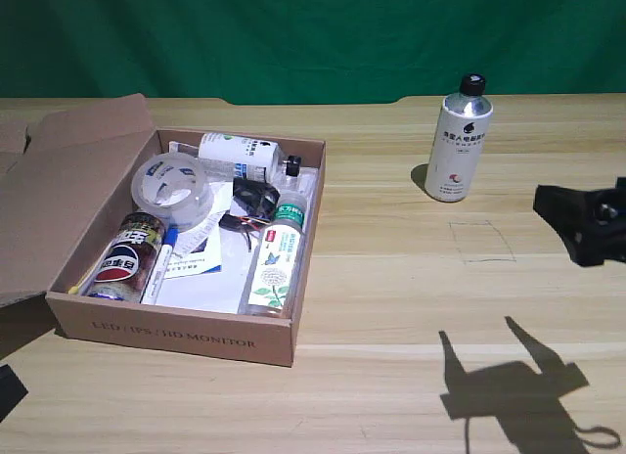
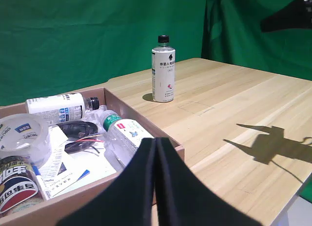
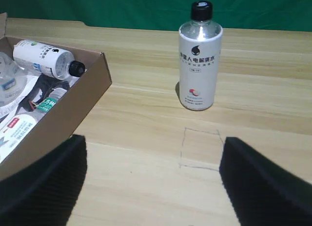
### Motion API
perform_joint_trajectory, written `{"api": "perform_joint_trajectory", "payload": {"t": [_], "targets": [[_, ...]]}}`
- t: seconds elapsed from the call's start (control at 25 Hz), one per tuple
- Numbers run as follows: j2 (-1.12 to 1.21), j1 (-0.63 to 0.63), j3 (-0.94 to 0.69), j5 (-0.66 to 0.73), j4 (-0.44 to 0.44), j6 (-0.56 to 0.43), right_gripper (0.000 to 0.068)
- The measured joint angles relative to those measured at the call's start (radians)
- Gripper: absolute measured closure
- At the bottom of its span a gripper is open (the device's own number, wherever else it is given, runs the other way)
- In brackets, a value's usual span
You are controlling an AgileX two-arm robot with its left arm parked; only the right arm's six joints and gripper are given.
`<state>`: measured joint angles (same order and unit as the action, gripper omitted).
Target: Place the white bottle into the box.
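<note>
While its two black fingers (image 3: 46, 182) stood wide apart with nothing between them, the right gripper (image 3: 151, 182) hung above the wooden table (image 1: 391, 297), seen as a dark shape at the far right edge of the exterior view (image 1: 587, 219) and casting a forked shadow (image 1: 514, 381) on the near tabletop. Ahead of the open fingers, a faint pencilled square (image 3: 200, 148) was drawn on the wood, and just beyond it the white bottle (image 3: 200, 60) stood upright on the table, untouched, with its round black cap, clear shoulder and horizontal dark text facing the wrist camera. In the exterior view this bottle (image 1: 460, 141) stood toward the far right of the table, well apart from the box (image 1: 176, 332). The box, a shallow brown cardboard one with its flap lid (image 1: 59, 190) folded open to the exterior view's left, sat on the left of the table. Inside it lay another white bottle with a small black cap (image 1: 245, 156) along the far wall, a roll of clear tape (image 1: 171, 190), a cola can (image 1: 125, 258), a blue pen (image 1: 161, 263), some printed paper (image 1: 196, 258), a tangle of black and red wires (image 1: 249, 209), and a clear green-capped bottle with a flower label (image 1: 276, 258) lying against the right wall. A green backdrop (image 1: 313, 38) hung behind the table.
</note>
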<state>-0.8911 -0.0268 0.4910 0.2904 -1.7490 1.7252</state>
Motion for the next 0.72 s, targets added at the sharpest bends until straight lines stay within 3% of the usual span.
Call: {"api": "perform_joint_trajectory", "payload": {"t": [0.28, 0.52, 0.72], "targets": [[-0.333, 0.000, 0.193, -0.004, 0.000, -0.002, 0.0007], [-0.530, 0.002, 0.298, 0.003, -0.001, -0.002, 0.0050], [-0.642, 0.134, 0.384, -0.211, 0.001, -0.002, 0.0064]]}}
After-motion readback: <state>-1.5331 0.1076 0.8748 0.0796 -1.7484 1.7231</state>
